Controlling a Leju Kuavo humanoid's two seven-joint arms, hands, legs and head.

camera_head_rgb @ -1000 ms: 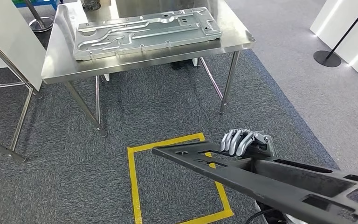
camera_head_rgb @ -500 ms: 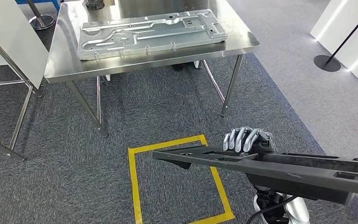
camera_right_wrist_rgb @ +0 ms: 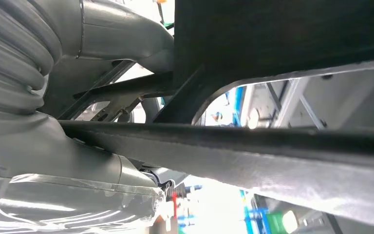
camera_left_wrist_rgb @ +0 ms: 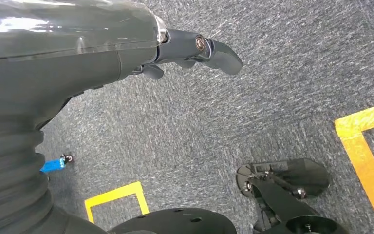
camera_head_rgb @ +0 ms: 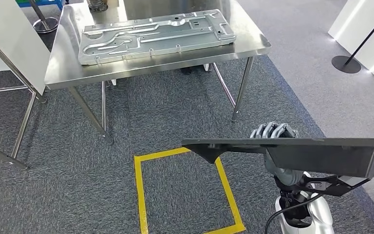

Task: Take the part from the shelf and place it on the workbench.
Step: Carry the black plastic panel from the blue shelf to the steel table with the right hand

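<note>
The long black part (camera_head_rgb: 292,152) is in front of me at lower right, seen edge-on and about level, with my right hand (camera_head_rgb: 274,132) gripping it, fingers curled over its far edge. Close up, the black part (camera_right_wrist_rgb: 272,146) crosses the right wrist view beside the right hand (camera_right_wrist_rgb: 78,165). The steel workbench (camera_head_rgb: 61,66) stands ahead at the top of the head view, well beyond the part, with a large silver stamped plate (camera_head_rgb: 156,31) lying on it. My left hand (camera_left_wrist_rgb: 102,53) hangs over the grey carpet, fingers apart and holding nothing.
A yellow taped square (camera_head_rgb: 139,195) marks the carpet between me and the bench. A white panel on a metal frame (camera_head_rgb: 9,39) stands at the left. A black stanchion base (camera_head_rgb: 345,63) and white panels (camera_head_rgb: 365,34) are at the right.
The black part has turned from a slanted flat view to level and edge-on, and its near end has shifted right and up with my right hand. The camera view has moved slightly.
</note>
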